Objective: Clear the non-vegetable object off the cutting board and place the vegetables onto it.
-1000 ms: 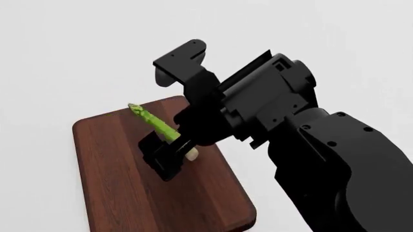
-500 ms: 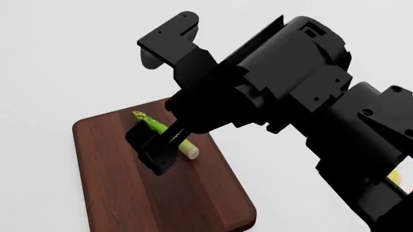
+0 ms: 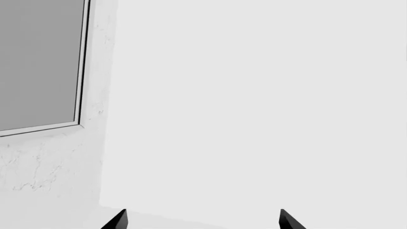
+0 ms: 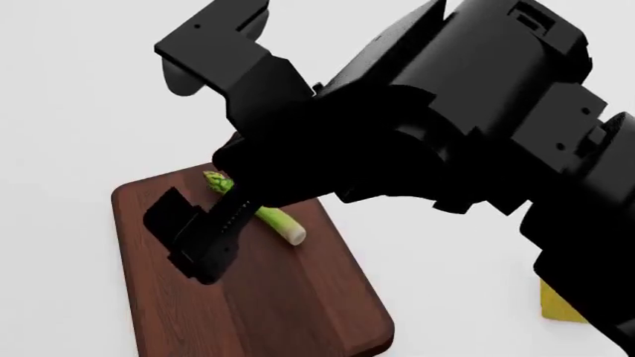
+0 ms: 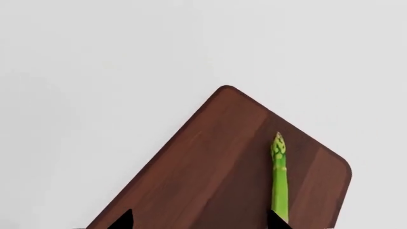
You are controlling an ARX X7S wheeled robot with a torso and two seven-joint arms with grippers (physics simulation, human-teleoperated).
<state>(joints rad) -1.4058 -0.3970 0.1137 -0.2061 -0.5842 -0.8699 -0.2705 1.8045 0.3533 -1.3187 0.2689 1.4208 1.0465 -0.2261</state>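
The dark brown cutting board [image 4: 297, 312] lies on the white surface. The green asparagus spear [image 4: 273, 219] lies flat near the board's far end, pale cut end toward the right. It also shows in the right wrist view [image 5: 279, 181] on the board [image 5: 210, 171]. My right gripper [image 4: 189, 242] hangs open and empty above the board, just left of the spear, not touching it; its tips [image 5: 199, 222] stand wide apart. A yellow cheese wedge [image 4: 558, 305] sits off the board at the lower right, mostly hidden by my arm. The avocado half is out of view. My left gripper [image 3: 203, 222] is open and empty.
My right arm [image 4: 466, 111] fills the upper right of the head view and hides the surface behind it. The left wrist view shows a white wall and a grey framed panel [image 3: 38, 62].
My right gripper has let go of the asparagus, risen and shifted left. The spear now lies on the board. The cheese has come into view at the lower right.
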